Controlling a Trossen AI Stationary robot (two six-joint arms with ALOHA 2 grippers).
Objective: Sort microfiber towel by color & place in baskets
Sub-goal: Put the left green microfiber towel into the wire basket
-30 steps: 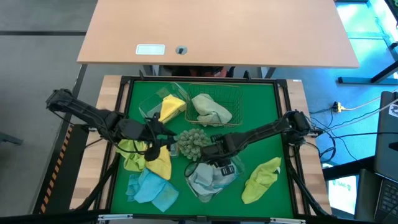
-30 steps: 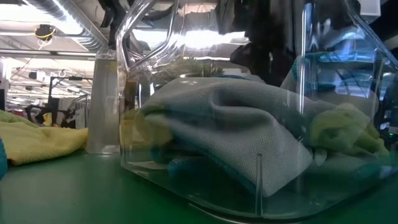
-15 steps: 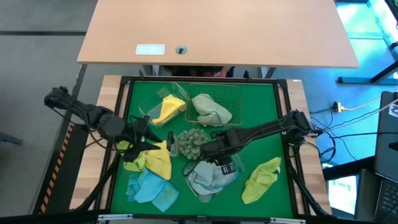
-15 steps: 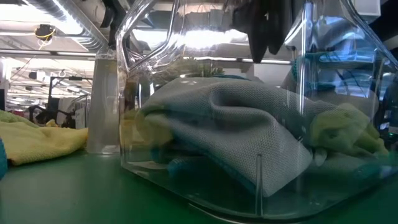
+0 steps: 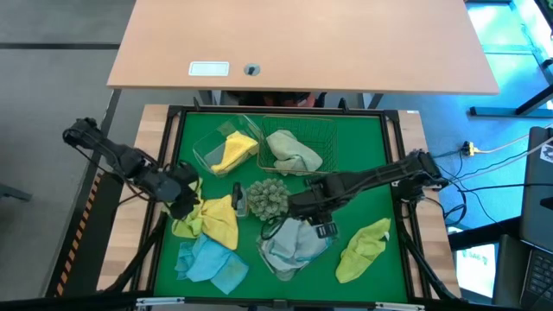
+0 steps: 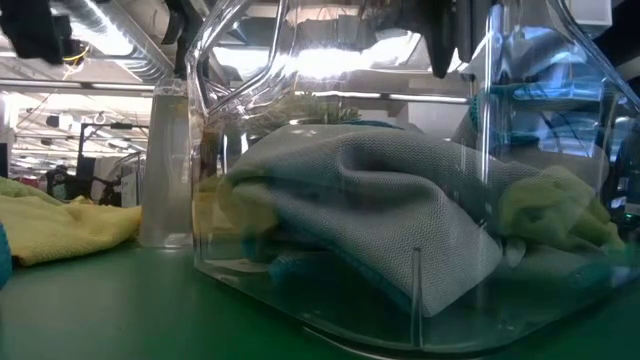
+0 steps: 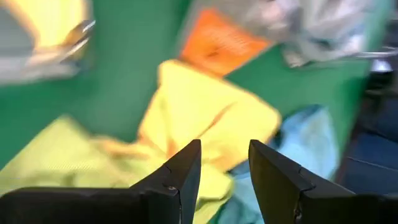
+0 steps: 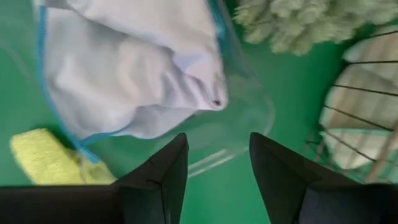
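Note:
My left gripper (image 5: 184, 206) (image 7: 224, 146) is open, high over a heap of loose towels at the table's near left. The heap holds a yellow towel (image 5: 218, 220) (image 7: 205, 112), a lime one (image 5: 181, 226) and a light blue one (image 5: 210, 262). My right gripper (image 5: 298, 210) (image 8: 217, 140) is open and empty, above the far rim of a clear tub (image 5: 321, 252) (image 8: 249, 118). A pale blue towel (image 5: 292, 244) (image 8: 124, 74) (image 6: 380, 200) lies crumpled inside that tub. Another lime towel (image 5: 363, 250) lies on the mat at the near right.
A second clear tub (image 5: 200, 147) at the far left holds a yellow towel (image 5: 232, 151). The wire basket (image 5: 328, 138) beside it holds a pale green towel (image 5: 292, 152). A spiky grey-green ball (image 5: 268, 199) sits mid-table between my grippers. A wooden desk stands beyond the far edge.
My right gripper has risen out of the near clear tub and drawn a little toward the far edge; the pale blue towel stays lying in the tub. My left gripper has moved toward the table's left edge, then toward the near edge, over the yellow heap.

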